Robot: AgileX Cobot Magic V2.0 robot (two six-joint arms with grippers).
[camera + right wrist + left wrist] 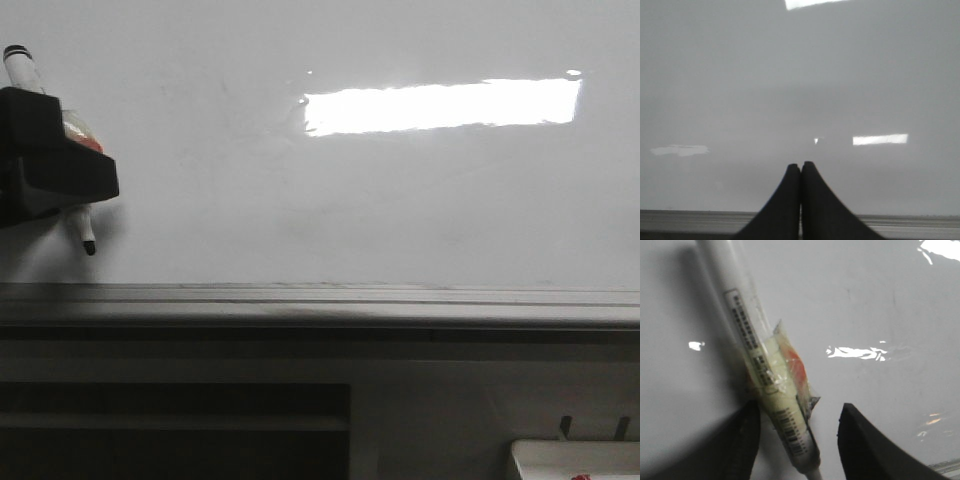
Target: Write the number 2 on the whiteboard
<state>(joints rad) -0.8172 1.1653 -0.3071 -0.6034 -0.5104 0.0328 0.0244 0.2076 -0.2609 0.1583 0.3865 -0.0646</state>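
A: The left end effector (60, 160), a black blocky unit at the far left of the front view, carries a white marker (50, 140) with a dark cap end up and a black tip (88, 246) pointing down. Is the grip firm?

B: In the left wrist view the two black fingers (867, 445) stand apart, and the white marker barrel with printed label and barcode (765, 370) lies against one of them only. A wad of clear tape with an orange patch (792, 365) is wrapped round the barrel. So the jaws are moderately spread with the marker between them; I cannot tell whether they actually pinch it.

A: And the large glossy white whiteboard (380, 200)?

B: It fills most of the front view, with a bright rectangular glare (440, 105) in the upper middle and a grey metal edge rail (320, 305) along its lower edge. Its surface carries only faint smudges; I see no drawn stroke, so no number 2 shows.

A: Is the tip touching the board?

B: It is at or just off the surface near the left edge, low down; contact I cannot tell.

A: The right end effector (800, 172)?

B: Its two black fingertips are pressed together with nothing between, over the board just beside the rail (800, 220).

A: A small white tray corner (575, 460) sits at the lower right of the front view.
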